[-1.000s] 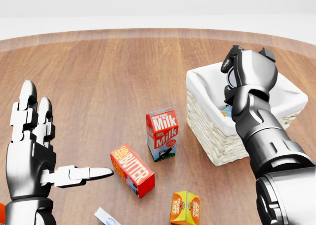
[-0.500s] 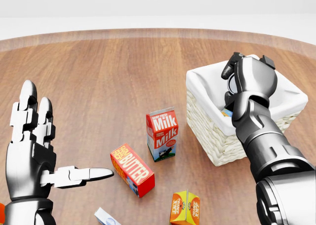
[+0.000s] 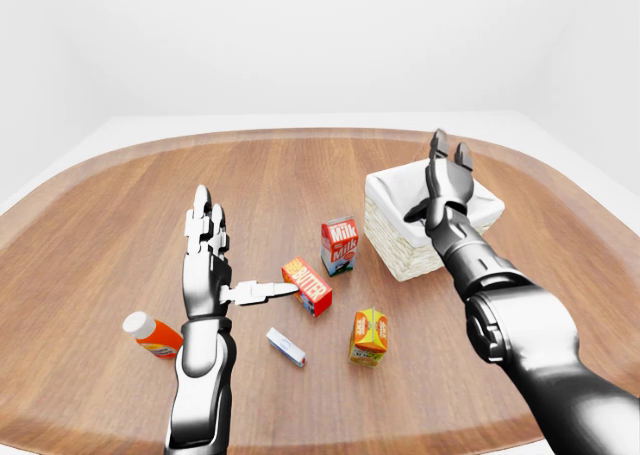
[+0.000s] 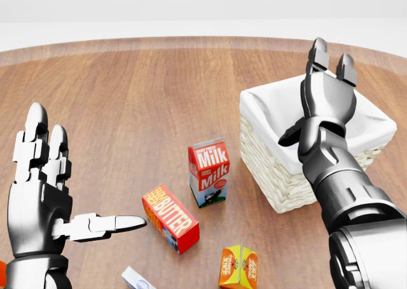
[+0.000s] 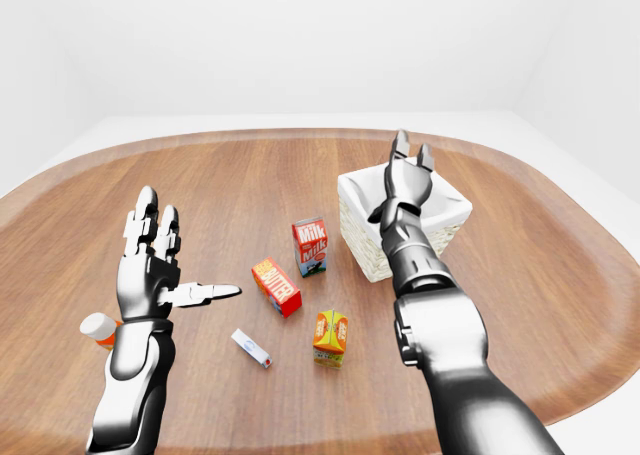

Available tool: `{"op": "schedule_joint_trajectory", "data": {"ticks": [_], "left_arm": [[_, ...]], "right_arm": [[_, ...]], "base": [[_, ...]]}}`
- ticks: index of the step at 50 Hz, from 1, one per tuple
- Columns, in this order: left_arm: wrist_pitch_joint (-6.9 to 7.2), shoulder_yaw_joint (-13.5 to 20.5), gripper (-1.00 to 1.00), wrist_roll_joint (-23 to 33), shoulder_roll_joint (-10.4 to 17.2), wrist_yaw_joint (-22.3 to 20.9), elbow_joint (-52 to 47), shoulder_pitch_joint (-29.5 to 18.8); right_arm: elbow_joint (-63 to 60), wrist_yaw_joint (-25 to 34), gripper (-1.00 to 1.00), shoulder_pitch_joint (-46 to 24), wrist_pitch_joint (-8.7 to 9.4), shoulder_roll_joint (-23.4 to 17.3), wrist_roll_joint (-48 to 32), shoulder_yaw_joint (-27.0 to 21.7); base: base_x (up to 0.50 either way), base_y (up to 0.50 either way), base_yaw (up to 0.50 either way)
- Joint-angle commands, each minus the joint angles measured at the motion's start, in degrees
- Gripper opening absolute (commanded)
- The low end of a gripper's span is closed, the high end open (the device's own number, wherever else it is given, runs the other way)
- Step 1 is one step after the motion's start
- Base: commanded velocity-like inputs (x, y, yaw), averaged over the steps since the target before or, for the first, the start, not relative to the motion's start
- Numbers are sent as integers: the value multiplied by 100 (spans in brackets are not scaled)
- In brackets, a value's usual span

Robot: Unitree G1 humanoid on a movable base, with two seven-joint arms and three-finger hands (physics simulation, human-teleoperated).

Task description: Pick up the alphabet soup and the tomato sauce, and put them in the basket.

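The white-lined wicker basket stands on the wooden table at the right of the head view. My right hand is raised over it, open, with its fingers straight up and its thumb hanging over the lining, holding nothing. At the lower left of that view, my left hand is open and upright with its thumb pointing right, also holding nothing. No soup can or tomato sauce can shows on the table. My right forearm hides part of the basket's inside.
A milk carton stands left of the basket. Below it lie a red butter box, an orange juice carton and a small white-blue box. An orange bottle with a white cap lies by my left forearm.
My right hand's fingers went from curled to straight above the basket. A coloured item seen in the basket beside the wrist earlier is now hidden behind the thumb. The left hand stayed still.
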Motion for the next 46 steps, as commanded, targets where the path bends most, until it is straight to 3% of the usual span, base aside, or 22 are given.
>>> {"op": "schedule_joint_trajectory", "data": {"ticks": [1,46], "left_arm": [[0,12,100,9,16,-77,67,35],[2,12,100,7,15,-75,66,36]], "right_arm": [[-15,0,100,-15,14,-2,-2,2],[-256,116,100,-923,171,-473,-37,58]], "base": [[0,0,0],[0,0,0]]}}
